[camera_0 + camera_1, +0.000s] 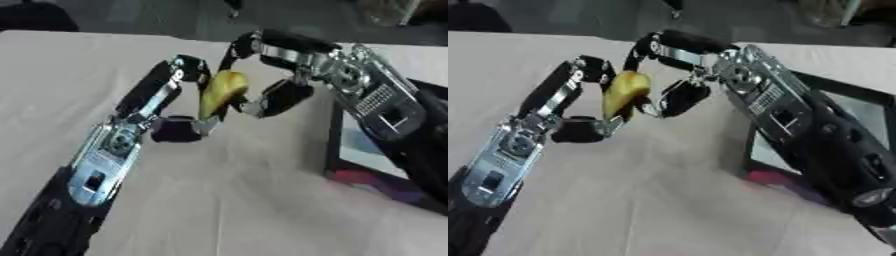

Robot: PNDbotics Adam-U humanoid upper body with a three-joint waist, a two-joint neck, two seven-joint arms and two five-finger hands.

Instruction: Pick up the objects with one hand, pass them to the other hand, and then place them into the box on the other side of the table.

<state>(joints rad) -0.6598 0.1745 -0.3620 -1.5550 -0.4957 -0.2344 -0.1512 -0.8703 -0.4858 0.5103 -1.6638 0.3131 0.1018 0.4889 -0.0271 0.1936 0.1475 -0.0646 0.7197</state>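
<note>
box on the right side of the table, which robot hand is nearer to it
Right. The right robot hand is just left of the box, at the yellow object; the left robot hand is to the left of that object.

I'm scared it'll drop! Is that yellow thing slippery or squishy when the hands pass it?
The yellow thing looks smooth and rounded, so it might slip. It keeps its curved shape between the left hand and right hand, so it's probably fairly stiff. It seems light.

The setting appears to be a lab or test room. A plain counter point(262, 210) with a pale cloth-like covering fills most of the view. Beyond its far edge lies a dark floor point(157, 15) with a few things on it. A dark-rimmed box point(833, 115) sits at the counter's right side.
</note>
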